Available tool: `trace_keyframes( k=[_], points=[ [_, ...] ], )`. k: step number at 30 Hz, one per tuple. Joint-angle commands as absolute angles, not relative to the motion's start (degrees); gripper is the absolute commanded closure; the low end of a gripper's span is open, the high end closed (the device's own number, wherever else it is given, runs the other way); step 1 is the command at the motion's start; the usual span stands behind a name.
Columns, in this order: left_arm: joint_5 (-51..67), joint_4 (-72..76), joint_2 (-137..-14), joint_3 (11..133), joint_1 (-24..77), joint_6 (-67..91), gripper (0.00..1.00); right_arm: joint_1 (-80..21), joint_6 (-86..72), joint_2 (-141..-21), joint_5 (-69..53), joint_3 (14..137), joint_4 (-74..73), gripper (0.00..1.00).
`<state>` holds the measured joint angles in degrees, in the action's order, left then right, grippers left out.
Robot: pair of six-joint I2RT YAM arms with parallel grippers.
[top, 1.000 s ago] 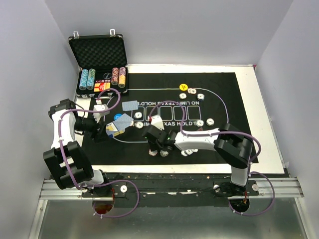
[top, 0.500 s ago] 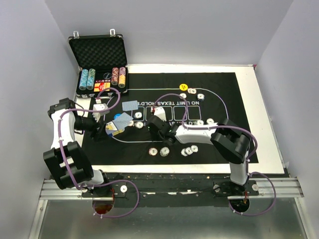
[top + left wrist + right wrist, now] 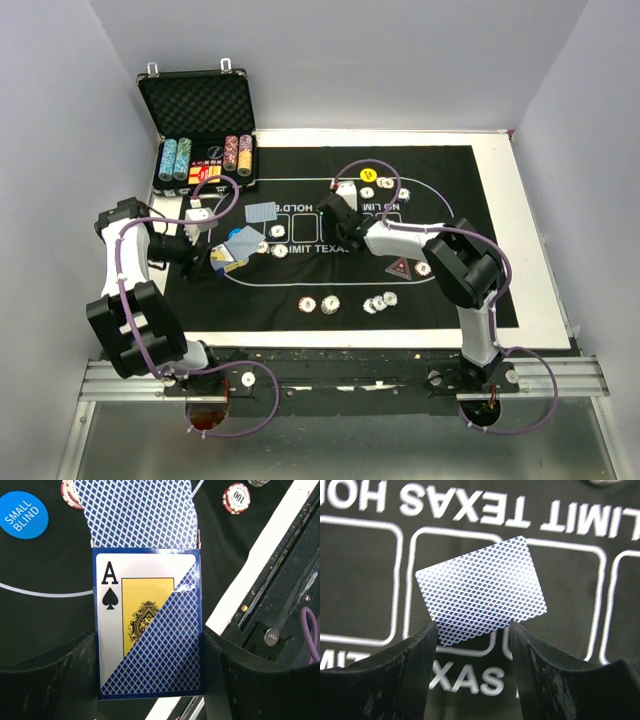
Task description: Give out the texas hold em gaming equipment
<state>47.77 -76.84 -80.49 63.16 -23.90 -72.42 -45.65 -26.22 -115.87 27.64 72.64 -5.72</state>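
Observation:
My left gripper [image 3: 213,258] is shut on a blue card box [image 3: 147,630] printed with an ace of spades. Blue-backed cards [image 3: 140,510] stick out of its top. My right gripper [image 3: 336,207] holds a blue-backed card over the middle of the black mat. In the right wrist view the card [image 3: 480,590] is held above the outlined boxes between the fingertips. Another card [image 3: 260,212] lies at the mat's left. A dark red triangular marker [image 3: 399,267] lies right of centre. The yellow button [image 3: 367,175] is at the far side, and the blue SMALL BLIND button [image 3: 22,515] is near the box.
Chips lie on the mat [image 3: 470,170] in small groups: near edge [image 3: 307,303] [image 3: 378,302], far side [image 3: 385,183], left [image 3: 277,231], right [image 3: 423,268]. The open metal case [image 3: 198,105] with chip stacks [image 3: 175,158] stands at the far left.
My right gripper has swung from the near side of the mat up to its middle. The red triangular marker now shows where the arm was. The left arm has not moved.

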Motion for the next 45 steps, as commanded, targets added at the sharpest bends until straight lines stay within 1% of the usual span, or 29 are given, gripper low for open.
trace_keyframes(
  k=[1, 11, 16, 23, 25, 31, 35, 38, 41, 45],
  points=[
    [48.87, -92.81, -81.03, 64.69, -24.70, -73.65, 0.88, -41.40, -22.68, -121.11, 30.68, 73.56, -12.22, 0.34],
    [48.60, -92.81, -81.39, 65.48, -24.96, -73.39, 0.88, -35.95, -20.13, -126.03, 29.44, 82.52, -12.66, 0.34],
    [48.60, -92.73, -81.65, 65.74, -25.05, -73.21, 0.88, -34.28, -19.16, -130.07, 29.18, 89.64, -14.68, 0.34],
    [48.52, -92.73, -81.83, 66.09, -25.05, -73.04, 0.88, -30.15, -18.81, -134.12, 29.00, 95.09, -16.96, 0.35],
    [48.43, -92.81, -81.65, 66.01, -25.14, -73.12, 0.88, -29.53, -18.90, -132.99, 28.30, 94.58, -16.70, 0.36],
    [48.34, -92.81, -81.74, 66.18, -25.14, -73.13, 0.88, -31.28, -17.23, -123.94, 24.79, 89.83, -13.54, 0.36],
    [48.43, -92.81, -81.48, 66.18, -25.22, -73.30, 0.88, -34.09, -17.75, -118.23, 23.91, 84.21, -11.52, 0.36],
    [48.52, -92.81, -81.48, 66.09, -25.14, -73.30, 0.88, -35.68, -20.91, -114.97, 22.41, 79.03, -10.82, 0.39],
    [48.60, -92.81, -81.65, 65.92, -25.14, -73.48, 0.88, -36.82, -23.37, -113.21, 22.15, 74.54, -9.41, 0.41],
    [48.69, -92.73, -81.83, 66.18, -25.14, -73.39, 0.88, -37.09, -26.18, -114.43, 22.41, 73.83, -10.54, 0.42]
  ],
)
